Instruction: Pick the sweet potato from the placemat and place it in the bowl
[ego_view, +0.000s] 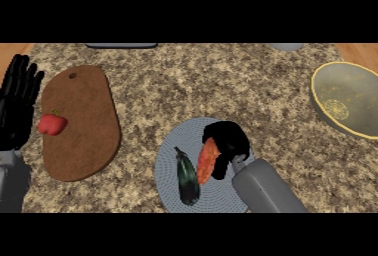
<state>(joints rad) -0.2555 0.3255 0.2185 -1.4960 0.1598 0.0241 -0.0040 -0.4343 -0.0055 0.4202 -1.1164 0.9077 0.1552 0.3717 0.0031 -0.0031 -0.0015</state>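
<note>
An orange sweet potato (208, 159) lies on the round grey-blue placemat (174, 145) in the lower middle of the head view. My right hand (229, 141) is over it, fingers curled round its upper end and right side. A dark green eggplant (187, 176) lies just left of the sweet potato on the same mat. The bowl (348, 98), greyish with a yellow rim, stands at the right edge, well apart from the hand. My left hand (19, 97) rests open at the left edge, fingers up.
A brown wooden cutting board (83, 125) lies at the left with a red bell pepper (52, 123) on its left edge. Grey objects (122, 45) peek in at the counter's far edge. Speckled counter lies between the mat and the bowl.
</note>
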